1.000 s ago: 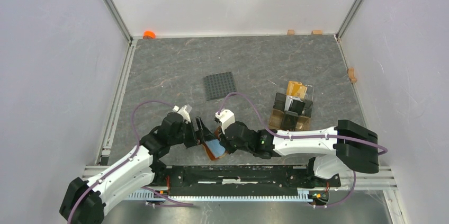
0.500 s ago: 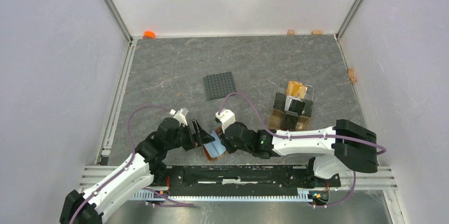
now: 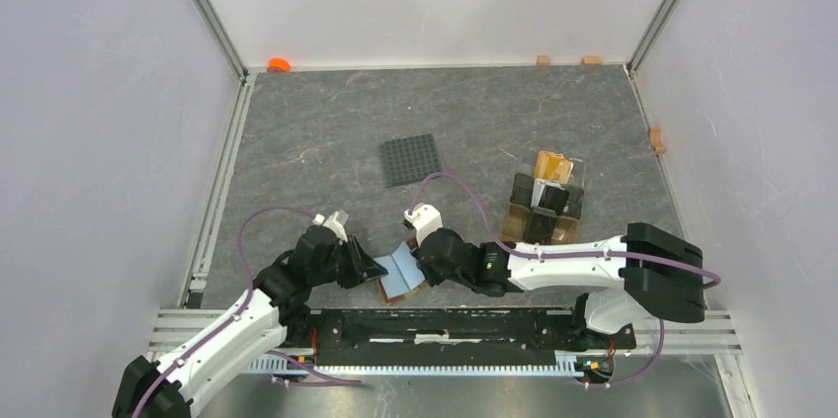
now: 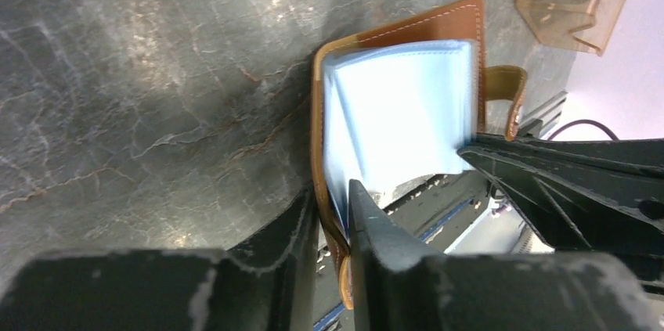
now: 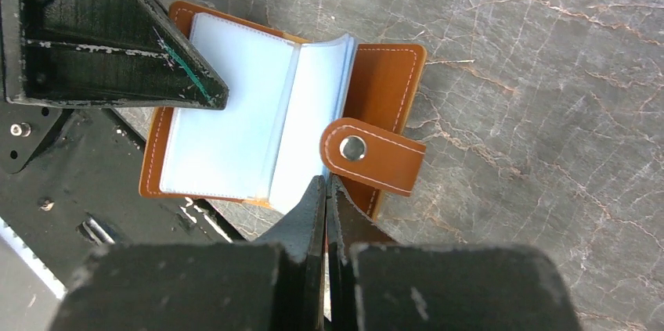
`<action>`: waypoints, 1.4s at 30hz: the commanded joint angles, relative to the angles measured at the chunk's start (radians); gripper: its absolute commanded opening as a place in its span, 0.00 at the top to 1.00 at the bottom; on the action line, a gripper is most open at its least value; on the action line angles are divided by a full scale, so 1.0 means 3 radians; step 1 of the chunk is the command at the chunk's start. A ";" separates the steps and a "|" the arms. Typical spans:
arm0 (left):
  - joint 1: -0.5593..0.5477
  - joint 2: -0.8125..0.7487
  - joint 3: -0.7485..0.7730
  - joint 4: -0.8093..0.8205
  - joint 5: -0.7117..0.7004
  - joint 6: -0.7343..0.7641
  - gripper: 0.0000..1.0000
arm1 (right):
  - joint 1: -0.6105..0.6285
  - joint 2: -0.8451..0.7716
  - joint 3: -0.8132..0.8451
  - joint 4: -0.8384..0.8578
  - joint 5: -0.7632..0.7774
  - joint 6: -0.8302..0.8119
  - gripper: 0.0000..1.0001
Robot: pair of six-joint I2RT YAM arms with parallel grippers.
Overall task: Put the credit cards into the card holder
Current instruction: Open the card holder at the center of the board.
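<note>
The left tool (image 4: pixel 333 217), its fingers nearly together, pinches the stitched leather edge of the brown card holder (image 4: pixel 438 24) at the bottom centre of the left wrist view. The right tool (image 5: pixel 325 190), fingers pressed flat together, meets the holder's lower edge where the pale blue sleeves (image 5: pixel 227 112) fan open; whether a sleeve is caught between them cannot be told. The snap strap (image 5: pixel 384 163) lies folded across the right-hand cover. From above, the holder lies open on the grey marbled tabletop (image 3: pixel 494 112), low and centre, between both arms. Right of centre, a clear amber stand (image 3: pixel 544 203) holds what look like dark and yellowish credit cards (image 3: pixel 550 168); a dark studded plate (image 3: pixel 411 159) lies at mid-frame.
</note>
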 commanded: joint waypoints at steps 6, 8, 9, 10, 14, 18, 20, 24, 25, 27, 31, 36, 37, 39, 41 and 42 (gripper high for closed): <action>-0.0010 0.0057 0.0044 0.0172 -0.0043 -0.0026 0.98 | -0.0124 -0.0130 -0.0030 -0.0196 0.0262 0.0030 0.96; -0.0007 0.0105 0.0123 0.0197 -0.0034 0.0026 0.98 | -0.0233 -0.0154 -0.0106 -0.0208 0.0241 0.0009 0.95; -0.0008 0.0144 0.0184 0.0202 -0.0035 0.0061 0.98 | -0.0296 -0.0165 -0.0147 -0.0208 0.0225 -0.0002 0.95; -0.0002 0.0204 0.0236 0.0207 -0.0031 0.0108 0.98 | -0.0345 -0.0174 -0.0186 -0.0203 0.0199 -0.0020 0.95; 0.0036 0.0653 0.0559 0.0257 0.0080 0.0373 0.98 | -0.0517 -0.0243 -0.0232 -0.0114 -0.0016 -0.0250 0.92; 0.0182 0.1334 0.1130 0.0036 0.0432 0.0877 0.98 | -0.0698 -0.0477 -0.0122 -0.0132 -0.0332 -0.0506 0.88; 0.0288 0.1669 0.1429 -0.0140 0.0614 0.1156 0.98 | -0.0799 -0.0665 -0.0051 -0.0213 -0.0419 -0.0615 0.77; 0.0471 0.2261 0.2025 -0.0571 0.0952 0.1751 0.98 | -0.1024 -0.0969 0.0208 -0.0693 -0.0260 -0.0869 0.56; 0.0497 0.2371 0.2153 -0.0697 0.0989 0.1881 0.98 | -0.1078 -0.1012 0.0268 -0.0841 -0.0153 -0.0926 0.51; 0.0502 0.2577 0.2409 -0.0918 0.1031 0.2174 0.98 | -0.1237 -0.1088 0.0345 -0.1087 0.0081 -0.1041 0.40; 0.0506 0.2851 0.2660 -0.1110 0.0967 0.2555 0.98 | -0.1838 -0.1184 0.0369 -0.1374 0.0194 -0.1205 0.24; 0.0520 0.2957 0.2673 -0.1077 0.0930 0.2673 0.98 | -0.2700 -0.1112 0.0358 -0.1369 0.0019 -0.1396 0.16; 0.0521 0.2950 0.2662 -0.1072 0.0882 0.2677 0.98 | -0.2855 -0.1070 0.0368 -0.1336 -0.0037 -0.1445 0.16; 0.0522 0.2944 0.2641 -0.1069 0.0826 0.2686 0.98 | -0.3069 -0.0990 0.0408 -0.1232 -0.0076 -0.1599 0.14; 0.0519 0.2940 0.2630 -0.1085 0.0796 0.2710 0.98 | -0.3270 -0.0856 0.0516 -0.1207 -0.0124 -0.1796 0.13; 0.0522 0.2936 0.2626 -0.1091 0.0782 0.2716 0.98 | -0.3372 -0.0795 0.0553 -0.1178 -0.0113 -0.1923 0.13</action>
